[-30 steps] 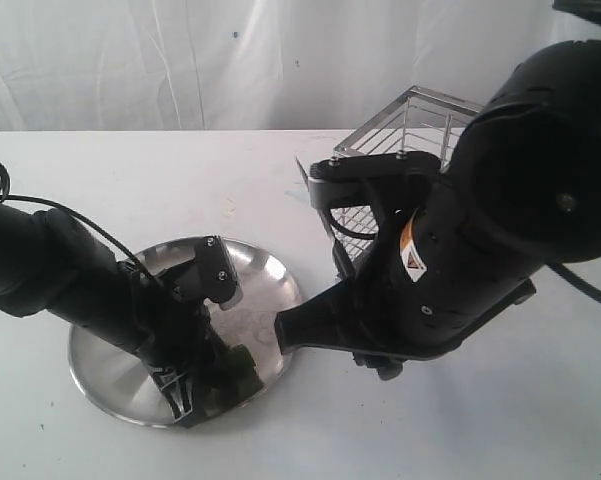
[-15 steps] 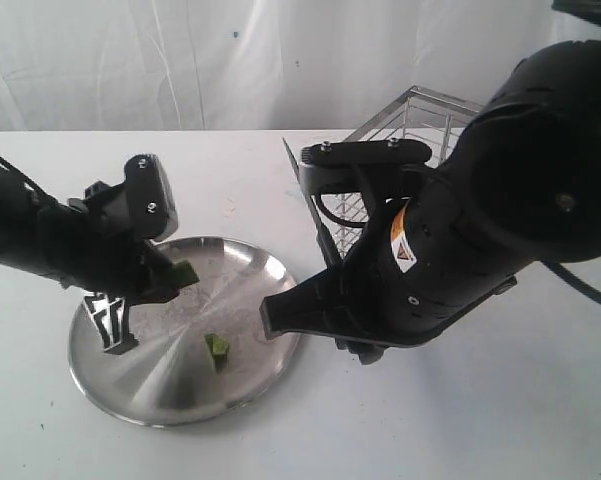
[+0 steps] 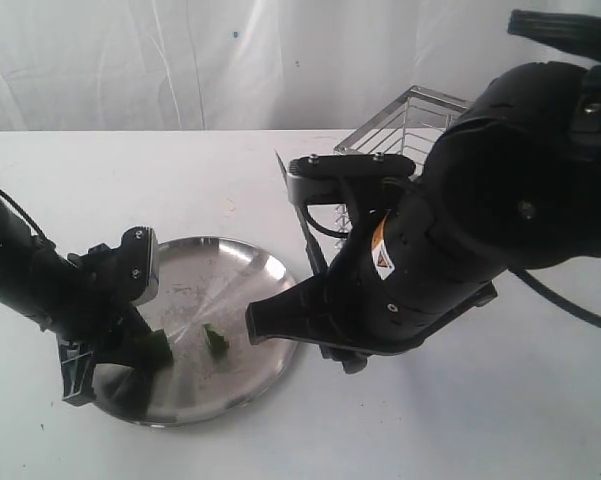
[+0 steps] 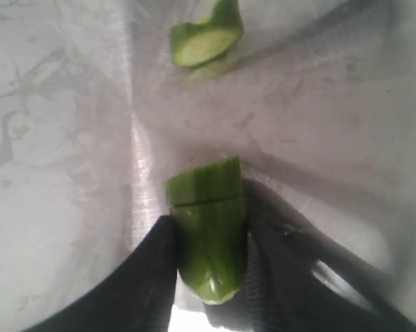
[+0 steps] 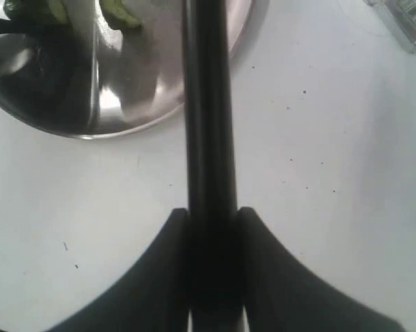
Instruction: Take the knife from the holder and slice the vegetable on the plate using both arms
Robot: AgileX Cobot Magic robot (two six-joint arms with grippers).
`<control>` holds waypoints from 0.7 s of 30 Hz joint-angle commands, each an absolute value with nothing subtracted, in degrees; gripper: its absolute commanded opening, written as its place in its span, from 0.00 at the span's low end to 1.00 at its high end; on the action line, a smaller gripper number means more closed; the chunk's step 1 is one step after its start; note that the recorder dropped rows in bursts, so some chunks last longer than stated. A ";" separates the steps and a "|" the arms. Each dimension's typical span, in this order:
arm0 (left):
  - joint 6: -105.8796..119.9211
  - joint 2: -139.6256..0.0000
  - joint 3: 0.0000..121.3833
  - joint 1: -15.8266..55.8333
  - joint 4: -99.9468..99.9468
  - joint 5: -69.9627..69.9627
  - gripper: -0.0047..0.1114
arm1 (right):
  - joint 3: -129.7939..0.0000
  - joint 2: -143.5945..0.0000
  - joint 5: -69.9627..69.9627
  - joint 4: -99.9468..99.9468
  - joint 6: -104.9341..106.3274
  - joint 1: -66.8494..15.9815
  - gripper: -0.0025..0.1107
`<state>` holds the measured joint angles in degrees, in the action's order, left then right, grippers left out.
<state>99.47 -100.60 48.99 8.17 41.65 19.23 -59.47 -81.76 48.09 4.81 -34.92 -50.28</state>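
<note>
The left gripper (image 4: 208, 277) has its two black fingers (image 4: 149, 277) clamped on a cucumber piece (image 4: 208, 235), one finger against each green side. The piece sticks out past the fingertips, and a thin cut line crosses it close to its free end. Whether it touches the metal under it cannot be told. Well ahead of the fingertips, apart from the held piece, a short slice (image 4: 204, 38) lies on the plate (image 4: 55, 138) with its pale cut face showing. The scuffed plate fills the space all around these fingers.

The right gripper (image 5: 211, 235) is clenched on the knife (image 5: 209, 138), its fingers (image 5: 156, 277) pressed against both sides of the black bar. From the fingertips the knife runs straight out and crosses over the plate's rim. The cucumber bits lie to one side of its far end, apart from it. White table (image 5: 332, 173) spreads under and beside these fingers. The wire basket (image 3: 410, 115) stands on the table behind the right arm, well away from the plate.
</note>
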 commanded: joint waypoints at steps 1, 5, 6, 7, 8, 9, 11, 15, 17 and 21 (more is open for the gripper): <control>100.43 -101.41 48.67 8.06 47.27 19.15 0.04 | -59.27 -81.60 47.00 5.08 -34.47 -50.02 0.02; 100.43 -101.64 48.67 8.06 49.66 19.30 0.11 | -59.27 -81.60 46.59 4.95 -34.47 -50.02 0.02; 100.43 -101.64 48.67 8.06 49.83 19.57 0.15 | -59.27 -81.60 46.31 4.96 -34.47 -50.02 0.02; 100.43 -101.64 48.67 8.06 50.78 19.67 0.20 | -59.27 -81.60 46.22 4.84 -34.47 -50.02 0.02; 100.43 -101.64 48.67 8.06 51.59 19.84 0.26 | -59.27 -81.60 46.10 4.84 -34.47 -50.02 0.02; 100.43 -101.64 48.67 8.06 52.09 19.97 0.31 | -59.27 -81.60 46.11 4.74 -34.47 -50.02 0.02; 100.43 -101.64 48.67 8.06 52.21 20.33 0.42 | -59.27 -81.60 46.11 4.60 -34.47 -50.02 0.02; 100.29 -100.71 48.67 8.06 52.21 20.33 0.56 | -59.27 -81.60 46.11 4.50 -34.47 -50.02 0.02; 99.78 -99.16 48.67 8.06 52.21 19.66 0.60 | -59.27 -81.60 45.96 4.12 -34.14 -50.02 0.02; 96.16 -94.55 48.67 8.06 52.21 15.95 0.61 | -59.27 -82.09 45.19 -1.63 -28.57 -50.02 0.02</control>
<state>98.92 -98.15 48.99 8.08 51.17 17.46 -59.47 -81.76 46.39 2.26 -32.70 -50.28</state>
